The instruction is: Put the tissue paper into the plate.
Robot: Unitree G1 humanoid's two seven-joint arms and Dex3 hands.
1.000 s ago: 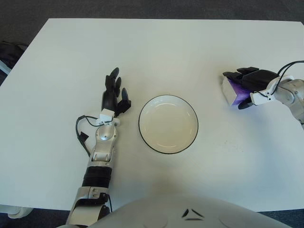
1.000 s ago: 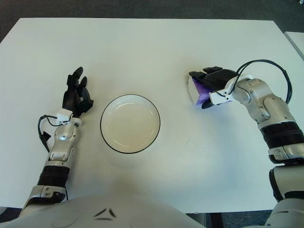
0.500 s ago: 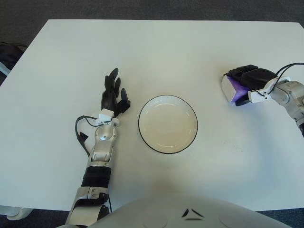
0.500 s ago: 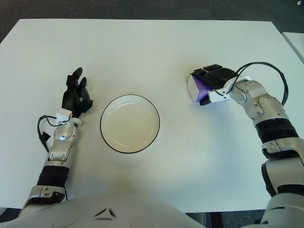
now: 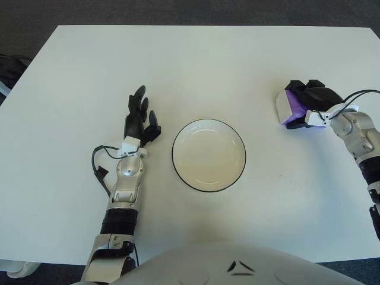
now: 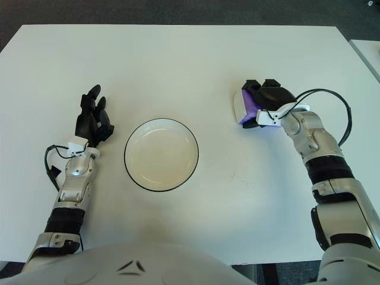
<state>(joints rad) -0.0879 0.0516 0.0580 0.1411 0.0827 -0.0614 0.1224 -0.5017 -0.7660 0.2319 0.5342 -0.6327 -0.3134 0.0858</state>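
A white and purple tissue pack (image 5: 286, 108) sits at the right of the white table (image 5: 196, 59). My right hand (image 5: 310, 101) has its black fingers curled around the pack (image 6: 243, 107), covering its right part. The white plate with a dark rim (image 5: 209, 155) stands empty in the middle of the table, well left of the pack. My left hand (image 5: 139, 119) shows left of the plate, fingers spread and holding nothing.
A black cable loops from my right wrist (image 6: 332, 113) above the table's right side. Dark floor borders the table's far edge. A dark object (image 5: 9, 68) shows past the table's left edge.
My right hand has closed tighter on the tissue pack and shifted a little up and left with it. The left hand and the plate have stayed put.
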